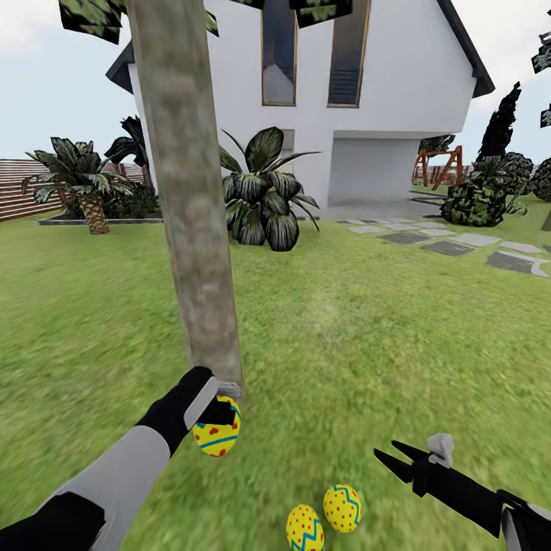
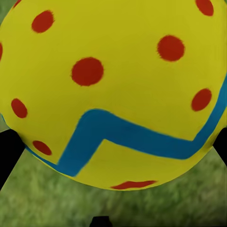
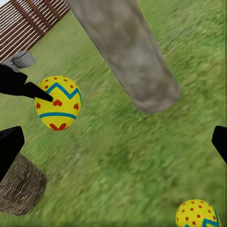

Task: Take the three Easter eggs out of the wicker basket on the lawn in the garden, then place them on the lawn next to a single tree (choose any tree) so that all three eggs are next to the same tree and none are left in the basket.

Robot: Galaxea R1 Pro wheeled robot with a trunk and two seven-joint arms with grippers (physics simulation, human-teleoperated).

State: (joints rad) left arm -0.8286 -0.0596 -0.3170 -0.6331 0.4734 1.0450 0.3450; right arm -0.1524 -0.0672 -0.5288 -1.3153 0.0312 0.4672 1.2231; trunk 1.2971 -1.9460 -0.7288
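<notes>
The tree [image 1: 191, 207] stands as the landmark, its grey-brown mottled trunk rising from the lawn [image 1: 367, 329] and leaning slightly across the head view. The left arm reaches forward from the near side toward the foot of the trunk, its grey forearm and black wrist angled upward and inward, and the left gripper [image 1: 218, 417] is clamped around one Easter egg [image 1: 217, 433], holding it just in front of the trunk's base and a little above the grass; in the left wrist view that egg [image 2: 113, 90] sits between the dark finger ends, with grass below it. In the right wrist view the same held egg [image 3: 58, 102] hangs beside the trunk [image 3: 127, 52] with a black fingertip [image 3: 40, 93] against its side. Two more eggs lie on the grass nearer the robot than the trunk, close together: one [image 1: 342, 507] and the other [image 1: 304, 529] just beside it, both near the tree's foot. The right arm stretches low over the grass from the robot's right, pointing toward the tree, and the right gripper [image 1: 394, 455] has its jaws spread apart, gripping nothing. The wicker basket [image 3: 20, 187] shows in the right wrist view, on the grass apart from the trunk.
</notes>
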